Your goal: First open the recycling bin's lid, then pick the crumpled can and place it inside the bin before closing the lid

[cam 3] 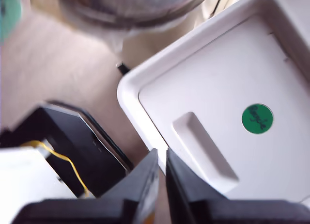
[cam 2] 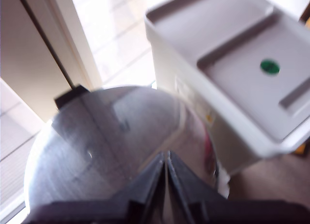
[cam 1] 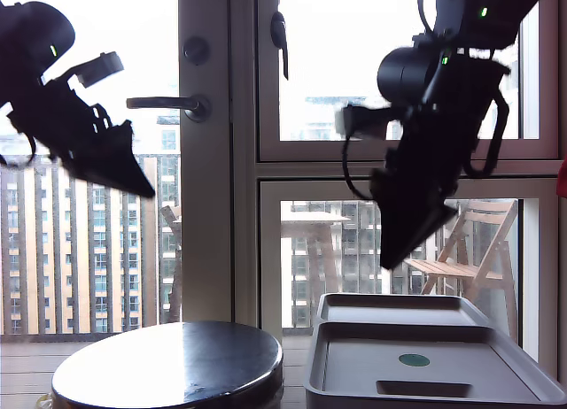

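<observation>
The grey recycling bin [cam 1: 314, 393] stands at the exterior view's lower right with its lid [cam 1: 443, 369] lying flat and shut on it. The lid carries a round green sticker [cam 1: 414, 359] and a recessed slot handle [cam 1: 423, 389]. My second gripper [cam 1: 391, 262] hangs shut in the air above the lid's back part; its own view shows the lid [cam 3: 213, 83], the slot handle [cam 3: 203, 146] and the sticker [cam 3: 257, 118] beyond the gripper [cam 3: 162, 156]. My first gripper [cam 1: 147, 193] is shut and raised high above the round lid of another bin, with the grey bin [cam 2: 193, 103] off to one side. The can is out of view.
A round dark glossy lid of another bin sits at the exterior view's lower left, close beside the grey bin. Behind both are a glass door with a lever handle [cam 1: 168, 103] and windows. A black part with a yellow wire [cam 3: 72, 146] shows at the lower left of my second gripper's view.
</observation>
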You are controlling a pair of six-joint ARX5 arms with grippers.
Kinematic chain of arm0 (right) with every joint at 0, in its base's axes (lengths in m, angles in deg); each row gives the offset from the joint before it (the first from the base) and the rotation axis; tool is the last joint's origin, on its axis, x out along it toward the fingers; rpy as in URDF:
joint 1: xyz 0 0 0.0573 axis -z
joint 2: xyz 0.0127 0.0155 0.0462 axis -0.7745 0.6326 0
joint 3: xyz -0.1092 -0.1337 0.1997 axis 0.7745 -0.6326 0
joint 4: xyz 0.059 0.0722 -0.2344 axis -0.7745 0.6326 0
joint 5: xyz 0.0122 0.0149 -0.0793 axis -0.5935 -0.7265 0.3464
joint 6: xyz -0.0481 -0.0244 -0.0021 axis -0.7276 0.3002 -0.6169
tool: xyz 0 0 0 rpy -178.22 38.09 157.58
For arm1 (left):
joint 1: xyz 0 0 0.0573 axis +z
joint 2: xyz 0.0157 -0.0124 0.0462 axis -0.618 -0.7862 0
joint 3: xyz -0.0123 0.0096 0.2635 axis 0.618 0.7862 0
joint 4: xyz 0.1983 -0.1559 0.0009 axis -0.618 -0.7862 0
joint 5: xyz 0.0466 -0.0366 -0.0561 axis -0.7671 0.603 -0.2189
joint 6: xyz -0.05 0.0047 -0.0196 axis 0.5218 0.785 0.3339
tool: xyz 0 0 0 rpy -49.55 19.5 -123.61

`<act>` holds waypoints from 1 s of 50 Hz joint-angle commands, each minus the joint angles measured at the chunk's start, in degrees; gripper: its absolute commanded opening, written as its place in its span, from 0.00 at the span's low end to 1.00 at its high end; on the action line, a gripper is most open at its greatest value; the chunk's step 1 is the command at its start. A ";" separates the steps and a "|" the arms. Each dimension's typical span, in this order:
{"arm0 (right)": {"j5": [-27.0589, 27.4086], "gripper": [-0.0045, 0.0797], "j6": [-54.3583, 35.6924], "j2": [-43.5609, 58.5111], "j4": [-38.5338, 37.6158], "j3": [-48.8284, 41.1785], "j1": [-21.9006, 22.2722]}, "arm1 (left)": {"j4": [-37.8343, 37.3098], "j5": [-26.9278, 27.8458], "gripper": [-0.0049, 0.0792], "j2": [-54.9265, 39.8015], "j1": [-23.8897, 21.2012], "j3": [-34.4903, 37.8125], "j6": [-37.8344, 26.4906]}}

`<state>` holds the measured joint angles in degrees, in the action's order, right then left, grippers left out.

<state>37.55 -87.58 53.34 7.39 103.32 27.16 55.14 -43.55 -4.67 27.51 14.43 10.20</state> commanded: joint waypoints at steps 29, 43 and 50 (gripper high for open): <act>9.86 0.04 17.44 -16.41 -8.13 -0.57 3.17 | -8.00 -2.36 0.04 13.07 4.87 2.49 3.58; 13.49 0.04 17.49 -30.69 -13.18 -9.94 4.22 | -0.77 -2.54 0.04 21.00 8.98 13.35 7.17; 15.21 0.04 17.68 -38.03 -16.13 -16.04 4.11 | 2.84 -3.41 0.04 26.67 9.01 18.93 8.94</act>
<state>52.24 -70.18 17.82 -7.49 89.74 31.53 55.99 -46.61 19.11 36.69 31.53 18.24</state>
